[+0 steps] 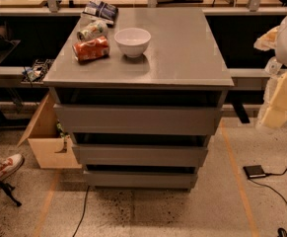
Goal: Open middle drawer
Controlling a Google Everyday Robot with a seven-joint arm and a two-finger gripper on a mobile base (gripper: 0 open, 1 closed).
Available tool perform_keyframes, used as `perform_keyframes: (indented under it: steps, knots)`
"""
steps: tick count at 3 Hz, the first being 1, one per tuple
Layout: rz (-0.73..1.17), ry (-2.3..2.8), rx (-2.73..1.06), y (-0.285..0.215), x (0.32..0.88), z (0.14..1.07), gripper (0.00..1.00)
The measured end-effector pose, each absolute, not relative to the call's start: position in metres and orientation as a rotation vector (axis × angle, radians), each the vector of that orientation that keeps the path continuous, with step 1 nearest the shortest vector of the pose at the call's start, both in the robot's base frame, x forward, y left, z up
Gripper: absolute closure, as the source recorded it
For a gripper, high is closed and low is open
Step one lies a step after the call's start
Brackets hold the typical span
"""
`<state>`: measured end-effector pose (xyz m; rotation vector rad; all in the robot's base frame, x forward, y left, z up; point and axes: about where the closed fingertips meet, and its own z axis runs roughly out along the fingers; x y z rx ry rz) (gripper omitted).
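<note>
The grey cabinet (pixel 143 63) stands in the middle of the camera view with three handle-less drawer fronts stacked below its top. The middle drawer (pixel 140 155) is the mid-sized flat grey front, between the taller, wider front (pixel 135 120) above and the smallest front (pixel 140 179) below. A dark gap runs along its top edge; its inside is hidden. My gripper (pixel 276 113) is at the far right edge, pale and blurred, at about the height of the cabinet's top edge. It is well to the right of the cabinet and touches nothing.
On the cabinet top stand a white bowl (pixel 132 41), an orange can (pixel 91 48) on its side, a second can (pixel 92 29) and a dark bag (pixel 99 10). A cardboard box (pixel 47 139) sits left of the cabinet. A shoe (pixel 6 166) shows at far left. A black box with a cable (pixel 255 171) lies on the floor at right.
</note>
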<state>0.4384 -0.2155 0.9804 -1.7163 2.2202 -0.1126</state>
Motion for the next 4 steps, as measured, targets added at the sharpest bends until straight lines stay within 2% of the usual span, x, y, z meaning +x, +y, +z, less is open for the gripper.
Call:
perform_keyframes:
  steps: [2,4]
  knots:
    - [-0.089,2.225,-1.653,-0.214,0.433,0.973,0.00]
    - [0.003,2.202,-1.572,-0.170,0.418,0.889,0.00]
